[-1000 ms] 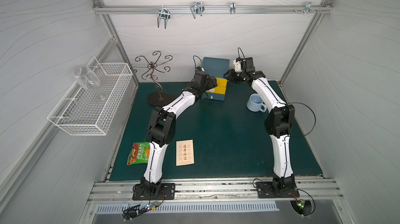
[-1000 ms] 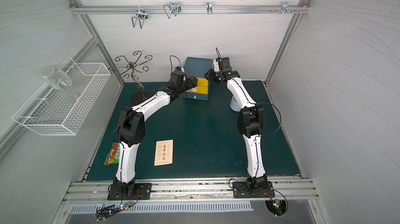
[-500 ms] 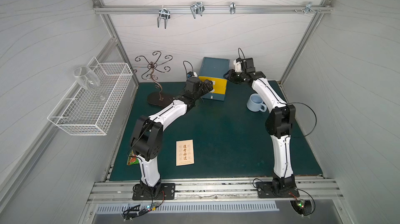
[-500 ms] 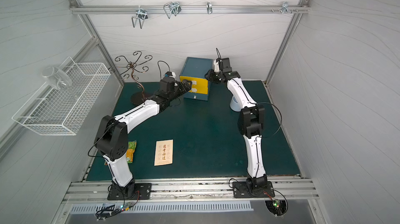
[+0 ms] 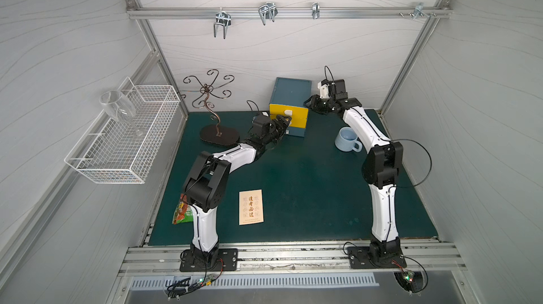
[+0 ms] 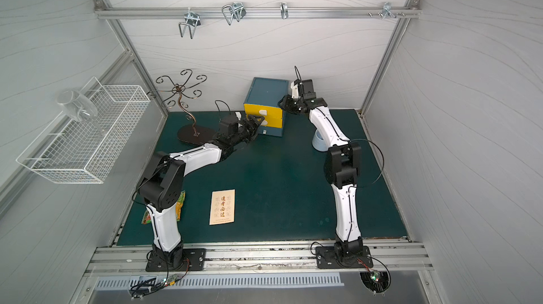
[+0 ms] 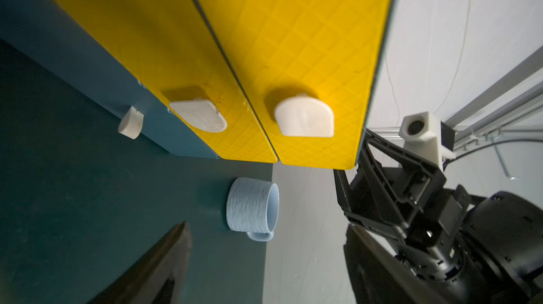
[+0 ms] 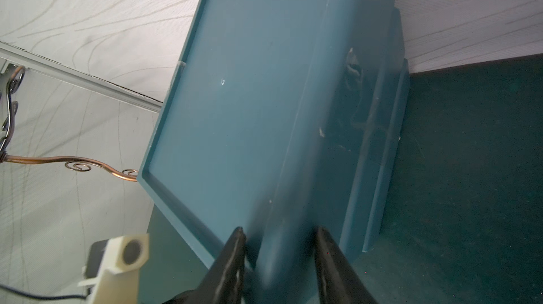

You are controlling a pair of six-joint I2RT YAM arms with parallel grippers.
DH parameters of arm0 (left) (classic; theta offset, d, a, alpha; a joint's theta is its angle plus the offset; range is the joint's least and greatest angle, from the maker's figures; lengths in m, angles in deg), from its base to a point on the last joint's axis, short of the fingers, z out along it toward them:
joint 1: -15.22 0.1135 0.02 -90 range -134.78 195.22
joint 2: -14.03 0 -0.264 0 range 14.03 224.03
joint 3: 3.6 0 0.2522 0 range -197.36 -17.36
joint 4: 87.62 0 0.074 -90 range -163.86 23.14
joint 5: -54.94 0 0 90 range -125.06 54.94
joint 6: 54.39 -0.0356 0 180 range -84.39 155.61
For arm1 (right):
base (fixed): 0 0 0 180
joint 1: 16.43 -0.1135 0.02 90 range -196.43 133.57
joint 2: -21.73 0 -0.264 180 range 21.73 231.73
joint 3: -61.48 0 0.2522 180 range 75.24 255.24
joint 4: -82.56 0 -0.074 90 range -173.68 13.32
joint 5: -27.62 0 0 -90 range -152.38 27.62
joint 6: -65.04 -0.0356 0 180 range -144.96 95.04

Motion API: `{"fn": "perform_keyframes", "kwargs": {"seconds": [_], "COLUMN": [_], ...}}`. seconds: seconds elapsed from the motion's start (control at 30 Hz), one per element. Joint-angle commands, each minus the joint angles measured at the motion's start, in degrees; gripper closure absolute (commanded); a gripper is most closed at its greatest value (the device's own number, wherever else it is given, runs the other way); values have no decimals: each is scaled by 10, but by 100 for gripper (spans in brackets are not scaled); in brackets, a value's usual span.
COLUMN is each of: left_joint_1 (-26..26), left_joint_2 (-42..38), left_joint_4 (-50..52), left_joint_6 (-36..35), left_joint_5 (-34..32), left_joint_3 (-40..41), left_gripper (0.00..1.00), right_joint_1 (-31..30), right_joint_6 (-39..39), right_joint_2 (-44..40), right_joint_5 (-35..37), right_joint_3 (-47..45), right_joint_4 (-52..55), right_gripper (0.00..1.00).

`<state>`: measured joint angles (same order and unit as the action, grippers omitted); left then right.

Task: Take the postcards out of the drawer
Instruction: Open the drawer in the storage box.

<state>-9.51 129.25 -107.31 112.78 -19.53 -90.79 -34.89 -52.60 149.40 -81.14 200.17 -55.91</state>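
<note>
One cream postcard (image 5: 251, 207) (image 6: 222, 207) with orange-brown characters lies flat on the green mat near the front. The blue cabinet (image 5: 292, 89) (image 8: 235, 111) stands at the back; its two yellow drawers (image 5: 289, 110) (image 7: 293, 52) look pushed in, so their insides are hidden. My left gripper (image 5: 283, 121) (image 6: 255, 121) (image 7: 266, 243) is open just in front of the drawers' white handles (image 7: 304, 117), holding nothing. My right gripper (image 5: 311, 105) (image 6: 283, 105) (image 8: 279, 230) sits astride the cabinet's front right top corner, fingers against it.
A pale blue cup (image 5: 346, 139) (image 7: 252, 205) stands right of the cabinet, beside my right forearm. A scrolled metal stand (image 5: 219, 135) is left of it. A snack packet (image 5: 182, 211) lies by my left arm's base. A wire basket (image 5: 126, 138) with a glass (image 5: 117, 105) hangs on the left wall.
My left arm's elbow has swung out toward the front left, partly covering the snack packet, and its gripper has drawn back a little from the cabinet front. The right arm has stayed put.
</note>
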Motion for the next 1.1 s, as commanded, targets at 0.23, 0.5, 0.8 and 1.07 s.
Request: {"fn": "perform_keyframes", "kwargs": {"seconds": [0.23, 0.5, 0.8, 1.07], "left_joint_1": [7, 7, 7, 9], "left_joint_2": [71, 109, 142, 163], "left_joint_4": [-161, -162, -151, -155], "left_joint_6": [57, 47, 36, 20], "left_joint_5": [11, 3, -2, -10], "left_joint_3": [-13, -44, -68, -93], "left_gripper": [16, 15, 16, 17], "right_joint_1": [5, 9, 15, 17], "right_joint_6": [6, 1, -2, -8], "right_joint_2": [-7, 2, 6, 12], "right_joint_5": [-19, -25, -31, -34], "right_joint_3": [-41, -38, -32, -26], "right_joint_4": [78, 77, 75, 73], "right_gripper": [60, 60, 60, 60]}}
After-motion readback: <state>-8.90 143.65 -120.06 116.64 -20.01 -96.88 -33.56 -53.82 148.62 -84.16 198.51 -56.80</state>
